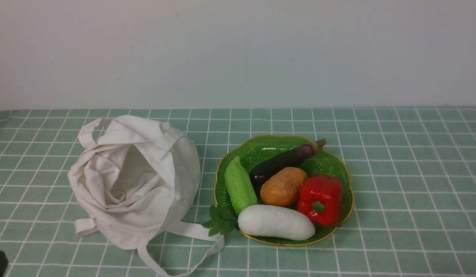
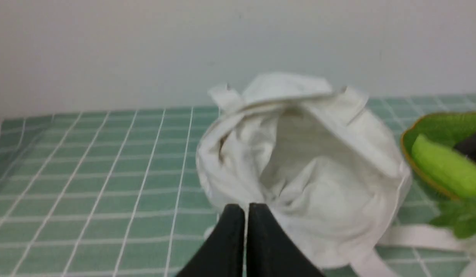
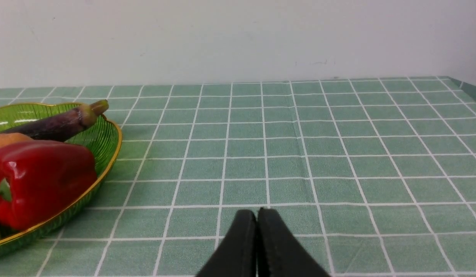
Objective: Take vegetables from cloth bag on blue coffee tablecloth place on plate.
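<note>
Front view only: radish (image 1: 275, 222) on plate (image 1: 340, 165), lower middle; wrist views: left gripper (image 2: 245, 209), right gripper (image 3: 257, 215) closed, empty.

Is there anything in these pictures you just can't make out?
- Bottom of the cloth bag: front and left wrist views, hidden by its own folds.
- White radish: right wrist view, cut off by the picture's edge.
- Plate: left wrist view, mostly cut off and blurred.
- Both arms: front view, out of frame but for a dark bit of the left one at the lower left corner.

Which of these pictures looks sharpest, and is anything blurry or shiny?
Front view: sharp, even light, glare streaks on the plate. Left wrist view: soft overall, the cloth bag and cucumber hazy. Right wrist view: crisp, a highlight on the red pepper.
</note>
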Tool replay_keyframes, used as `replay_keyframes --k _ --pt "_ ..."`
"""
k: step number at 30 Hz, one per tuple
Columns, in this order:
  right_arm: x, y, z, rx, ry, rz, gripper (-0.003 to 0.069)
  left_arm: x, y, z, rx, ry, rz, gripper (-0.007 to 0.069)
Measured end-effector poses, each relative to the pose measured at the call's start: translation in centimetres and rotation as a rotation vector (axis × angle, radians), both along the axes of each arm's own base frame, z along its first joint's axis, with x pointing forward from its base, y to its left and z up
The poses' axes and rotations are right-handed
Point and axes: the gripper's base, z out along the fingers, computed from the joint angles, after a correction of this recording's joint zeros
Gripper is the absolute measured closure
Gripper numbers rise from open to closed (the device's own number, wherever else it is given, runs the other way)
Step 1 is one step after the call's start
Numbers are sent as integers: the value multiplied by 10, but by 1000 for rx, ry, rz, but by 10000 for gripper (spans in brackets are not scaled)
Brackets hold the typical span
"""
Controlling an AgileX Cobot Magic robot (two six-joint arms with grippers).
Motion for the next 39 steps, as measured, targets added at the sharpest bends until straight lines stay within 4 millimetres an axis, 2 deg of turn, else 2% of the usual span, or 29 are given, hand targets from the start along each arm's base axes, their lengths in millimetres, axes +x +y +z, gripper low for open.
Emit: replay_keyframes --k 3,39 --pt "0 0 0 0 0 0 669 2 1 -27 18 85 6 632" --pt "0 0 0 0 0 0 669 2 1 -28 24 79 10 632"
